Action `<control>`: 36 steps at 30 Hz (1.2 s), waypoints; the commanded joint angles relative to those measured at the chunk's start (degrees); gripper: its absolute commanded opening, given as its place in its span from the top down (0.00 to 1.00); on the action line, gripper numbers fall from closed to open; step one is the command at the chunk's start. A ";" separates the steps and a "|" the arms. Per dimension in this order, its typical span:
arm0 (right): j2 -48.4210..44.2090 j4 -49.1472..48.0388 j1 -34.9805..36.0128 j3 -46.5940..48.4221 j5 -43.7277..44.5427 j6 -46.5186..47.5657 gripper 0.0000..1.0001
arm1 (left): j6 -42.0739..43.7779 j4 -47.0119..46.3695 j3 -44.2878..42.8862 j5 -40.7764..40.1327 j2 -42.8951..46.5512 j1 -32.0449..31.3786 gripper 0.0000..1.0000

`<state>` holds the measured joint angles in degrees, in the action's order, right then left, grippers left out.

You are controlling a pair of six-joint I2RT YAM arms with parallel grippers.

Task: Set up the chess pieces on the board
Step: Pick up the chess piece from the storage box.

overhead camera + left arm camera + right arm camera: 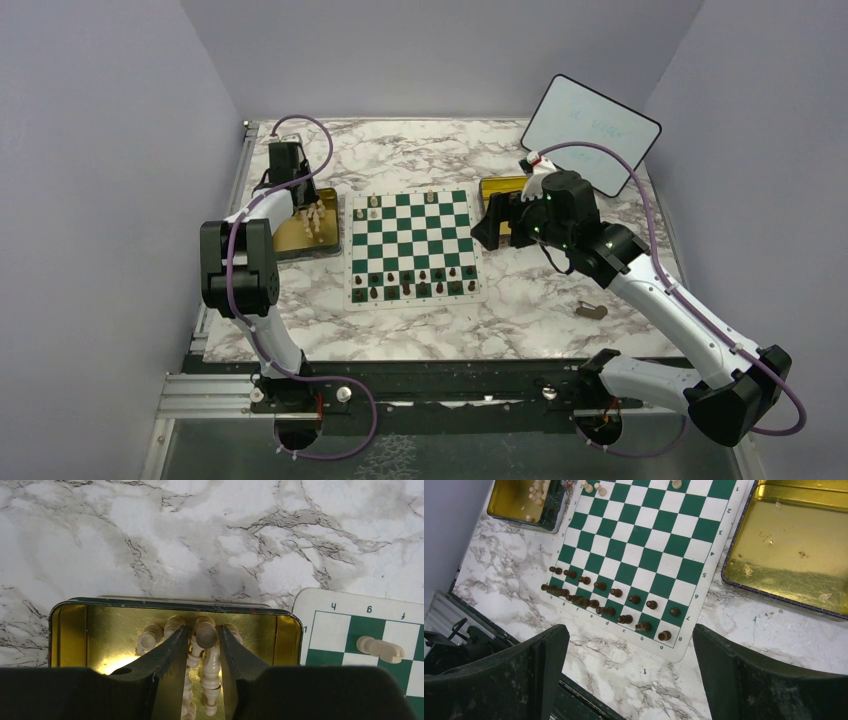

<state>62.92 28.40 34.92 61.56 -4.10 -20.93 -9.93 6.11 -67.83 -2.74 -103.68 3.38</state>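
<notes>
Reaching into the tray (290,243) left of the board (412,245), the left gripper (306,206) sits among cream pieces (319,216). Its wrist: half-open jaws flank one piece (205,636), grip unclear; centre, pinch gently. Right wrist: right gripper (629,635) gapes empty above the board.

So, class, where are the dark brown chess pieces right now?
In the top view, the dark brown pieces stand in the two rows along the board's near edge, opposite the few cream pieces.
</notes>
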 commanded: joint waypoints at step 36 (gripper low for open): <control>-4.94 1.55 0.30 -1.20 0.85 -1.22 0.00 | -0.09 7.03 -3.51 1.23 5.37 0.23 0.84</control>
<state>59.33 28.91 34.92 60.84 -3.84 -21.41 -9.82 12.95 -70.00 -1.91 -100.18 3.38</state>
